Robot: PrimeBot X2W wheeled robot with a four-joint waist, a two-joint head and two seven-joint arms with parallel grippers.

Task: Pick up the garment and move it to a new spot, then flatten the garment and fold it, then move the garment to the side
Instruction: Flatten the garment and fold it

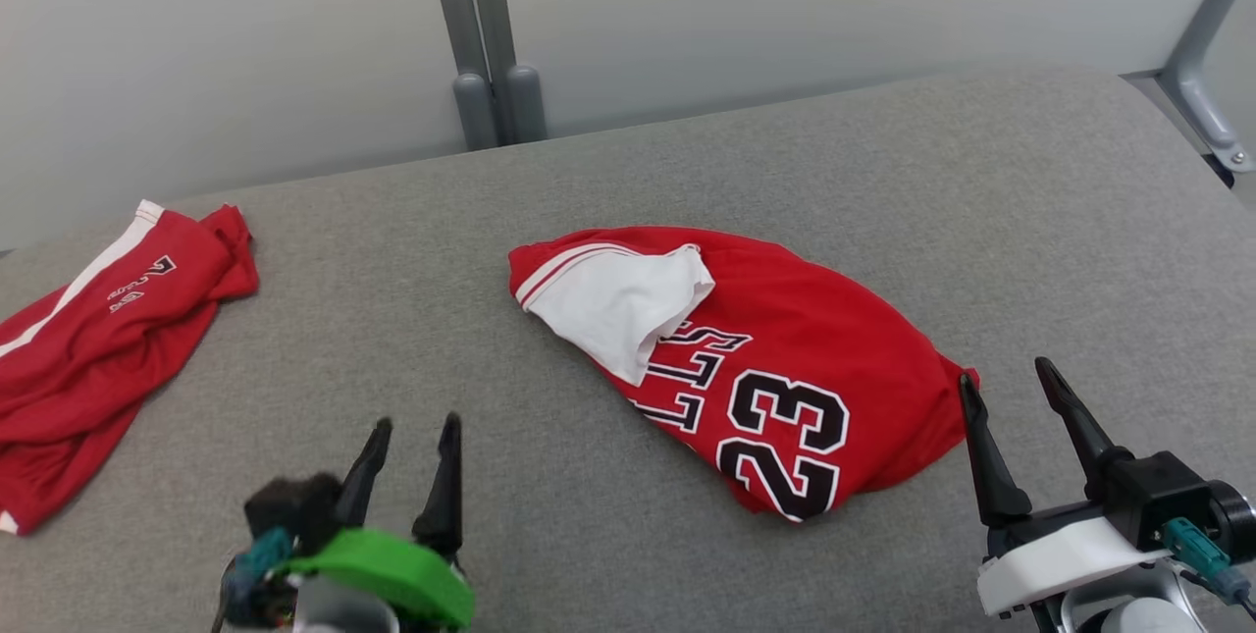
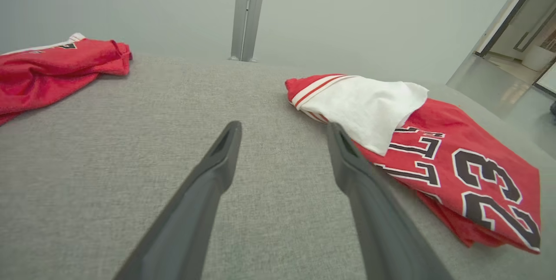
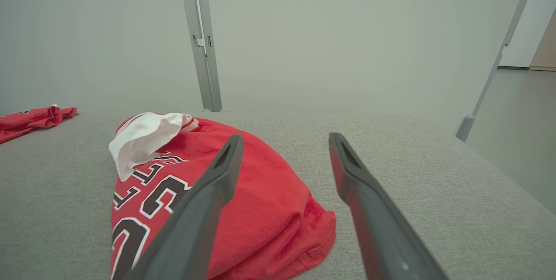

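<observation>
Grey fabric-covered surface, pale wall and metal post behind. Left end effector is open and empty, low over bare surface, a clear gap short of the garment. Right end effector is also open and empty, with its inner finger right at the garment's near right corner; can't tell if it touches. The red jersey, number 23, lies mid-surface, bunched and doubled over, with a white flap turned out at its far left end. A second red garment is heaped at the left edge, well apart. Likely at the pick-up step. Risks: a pinch at that corner may catch only the top layer, so the jersey peels open and trails; lifting from one side alone could drag it and twist it; thin slick fabric may slip out of narrow fingertips
</observation>
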